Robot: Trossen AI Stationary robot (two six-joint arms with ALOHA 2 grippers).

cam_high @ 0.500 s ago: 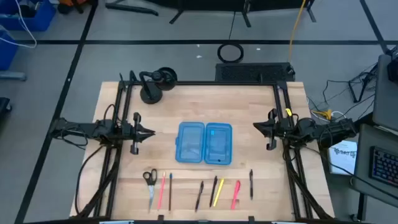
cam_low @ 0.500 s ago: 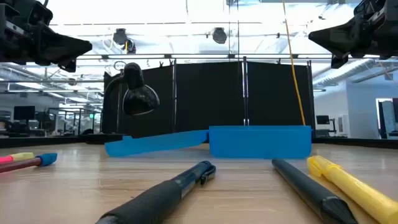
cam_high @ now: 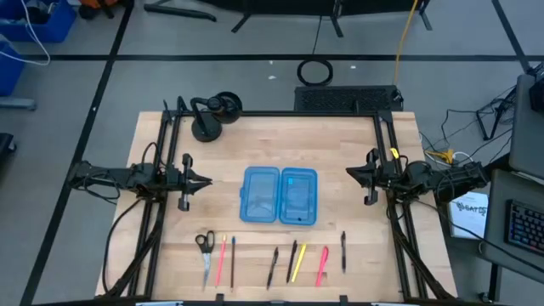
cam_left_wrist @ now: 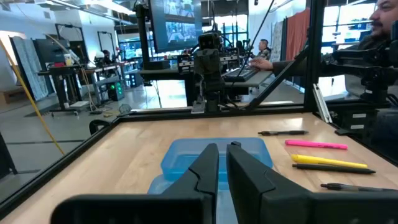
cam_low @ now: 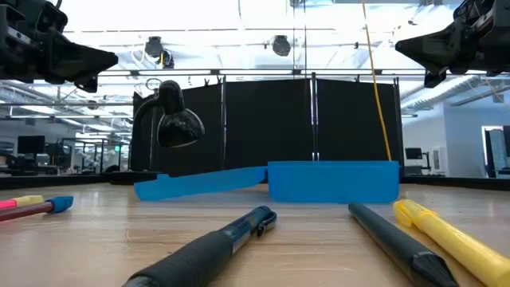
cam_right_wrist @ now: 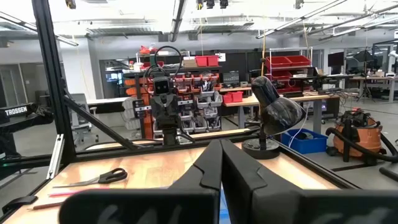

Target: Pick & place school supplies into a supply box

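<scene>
Jaws: left gripper nearly closed, a thin slit between its dark fingers in the left wrist view, nothing held. Right gripper closed, fingers meeting, nothing held. Both hang above the tabletop, one at each side of the box, tips pointing inward at it.

Light wooden tabletop inside a black frame carries everything. Flat translucent blue plastic supply box lies open mid-table between the two arms, its two hinged halves side by side. The high view shows no pen or pencil in either half.

Round black desk-lamp base stands at the far left corner, well apart from the box.

All supplies lie in a row along the near edge, apart from the box. Small black-handled scissors at the left end. Just beside them a thin pink pencil and a thin dark pencil. Farther right: a black pen, another dark pen, a yellow pen, a pink pen, and a short black pen at the right end.

Judgement: task not started as far as placement goes. Nothing packed; every item left to pick and place.
</scene>
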